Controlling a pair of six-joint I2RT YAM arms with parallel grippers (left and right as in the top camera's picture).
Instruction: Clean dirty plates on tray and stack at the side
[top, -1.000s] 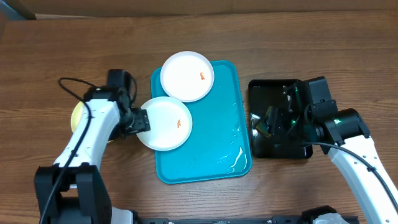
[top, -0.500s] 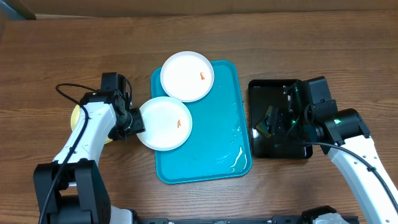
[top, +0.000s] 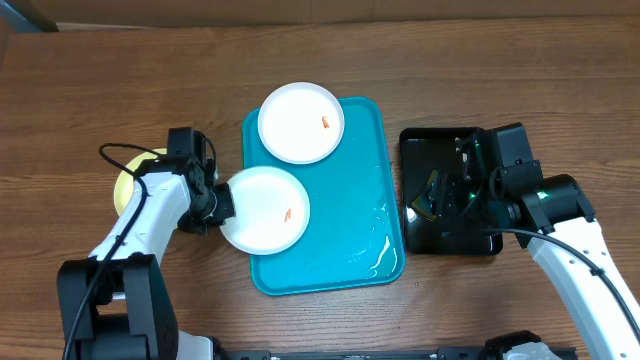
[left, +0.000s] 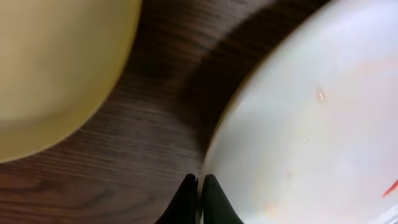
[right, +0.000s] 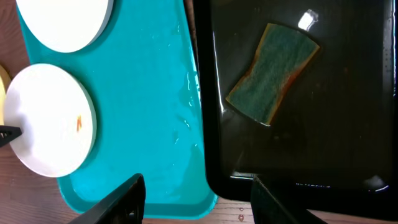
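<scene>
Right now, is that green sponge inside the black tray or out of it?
Inside: the sponge lies flat on the floor of the black tray, within its rim.

Far plate (top: 300, 122), near plate (top: 265, 208) overhang big tray's (top: 350, 220) L edge; sponge (right: 272, 73) in small tray (right: 348, 137), R

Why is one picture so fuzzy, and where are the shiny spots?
Left wrist view: the camera is very close, so the white plate and yellow plate look blurry, with a dark shadow on the wood between them. Right wrist view: sharp, with a bright glare spot on the black tray. Overhead view: sharp, small glints on the wet blue tray.
</scene>
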